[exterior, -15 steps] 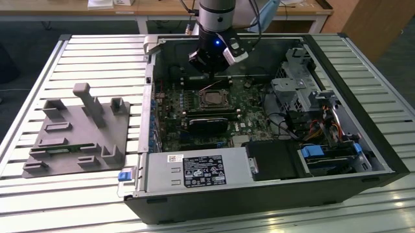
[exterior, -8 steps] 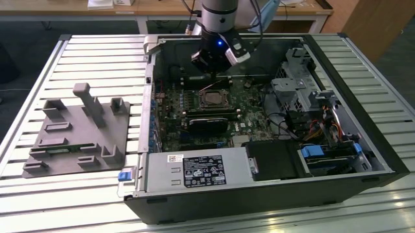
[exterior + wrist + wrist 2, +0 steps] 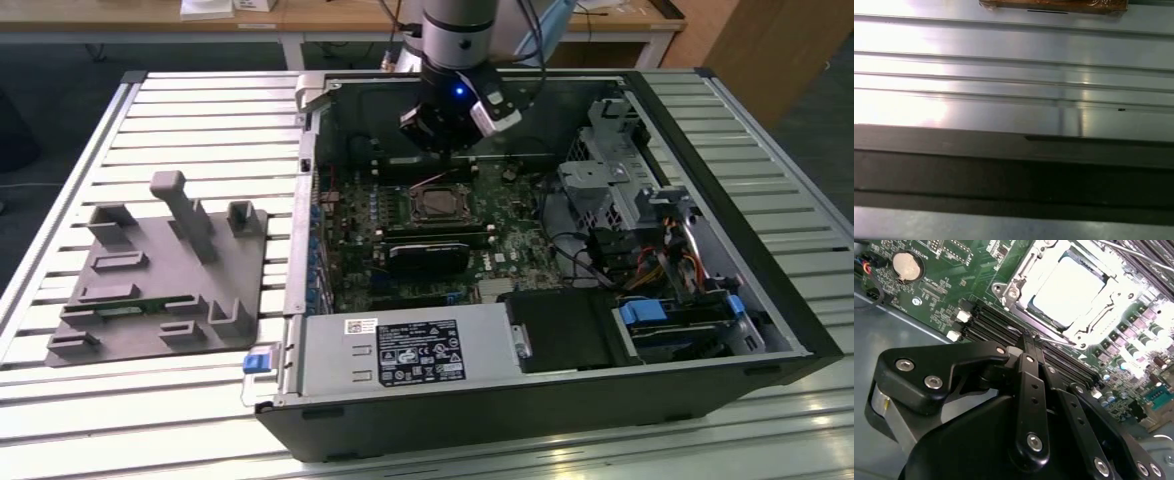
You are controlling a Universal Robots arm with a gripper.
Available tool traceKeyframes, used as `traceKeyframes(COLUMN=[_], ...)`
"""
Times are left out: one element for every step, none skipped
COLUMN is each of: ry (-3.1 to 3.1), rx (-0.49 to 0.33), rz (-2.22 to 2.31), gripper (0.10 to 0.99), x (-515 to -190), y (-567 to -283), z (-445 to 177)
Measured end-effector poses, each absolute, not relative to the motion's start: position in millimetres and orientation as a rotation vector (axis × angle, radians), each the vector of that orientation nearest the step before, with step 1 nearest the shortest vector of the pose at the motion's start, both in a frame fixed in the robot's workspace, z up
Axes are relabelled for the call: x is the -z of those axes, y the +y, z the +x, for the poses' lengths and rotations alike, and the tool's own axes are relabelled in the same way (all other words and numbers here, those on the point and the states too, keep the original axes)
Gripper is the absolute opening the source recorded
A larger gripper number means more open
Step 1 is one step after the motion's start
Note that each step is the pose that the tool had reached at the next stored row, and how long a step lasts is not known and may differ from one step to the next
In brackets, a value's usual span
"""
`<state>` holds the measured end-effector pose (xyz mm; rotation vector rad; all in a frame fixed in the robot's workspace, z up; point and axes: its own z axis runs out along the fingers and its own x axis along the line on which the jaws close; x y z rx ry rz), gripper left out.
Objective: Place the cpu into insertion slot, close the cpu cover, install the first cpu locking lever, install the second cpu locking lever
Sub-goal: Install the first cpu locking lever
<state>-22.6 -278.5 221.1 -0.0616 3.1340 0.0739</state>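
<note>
One clenched hand point(image 3: 1027, 337) hovers beside the cpu point(image 3: 1069, 287), lying flat, top upward, under the cpu cover point(image 3: 1021, 277).

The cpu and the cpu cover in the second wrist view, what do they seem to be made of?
The cpu: its top looks like matte metal, silver-grey with an even pale sheen. The cpu cover: probably thin stamped metal, bright and glossy, with hard glare along its bent edges.

Open computer case point(image 3: 534, 420) on slatted table point(image 3: 200, 110), grey moulded fixture point(image 3: 147, 290) beside it, round coin battery point(image 3: 906, 266)
</note>
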Motion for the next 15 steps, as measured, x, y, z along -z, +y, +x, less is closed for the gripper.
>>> traceKeyframes(ry=[3.134, 3.134, 3.134, 3.134, 3.134, 3.135, 3.135, 3.135, 3.136, 3.136, 3.136, 3.136, 3.137, 3.137, 3.137], rx=[-0.074, -0.074, -0.074, -0.074, -0.074, -0.074, -0.074, -0.073, -0.073, -0.073, -0.073, -0.073, -0.072, -0.071, -0.07], rz=[-0.062, -0.062, -0.061, -0.062, -0.062, -0.062, -0.062, -0.061, -0.062, -0.061, -0.061, -0.061, -0.061, -0.061, -0.061], gripper=[0.114, 0.114, 0.114, 0.114, 0.114, 0.114, 0.114, 0.114, 0.114, 0.114, 0.114, 0.114, 0.114, 0.114, 0.114], x=[-220, -220, -219, -217, -216, -215, -214, -213, -211, -210, -209, -208, -207, -206, -205], y=[-278, -278, -278, -278, -278, -278, -278, -279, -279, -279, -279, -279, -278, -278, -278], z=[-22, -21, -21, -20, -19, -19, -18, -18, -17, -17, -17, -17, -16, -16, -16])
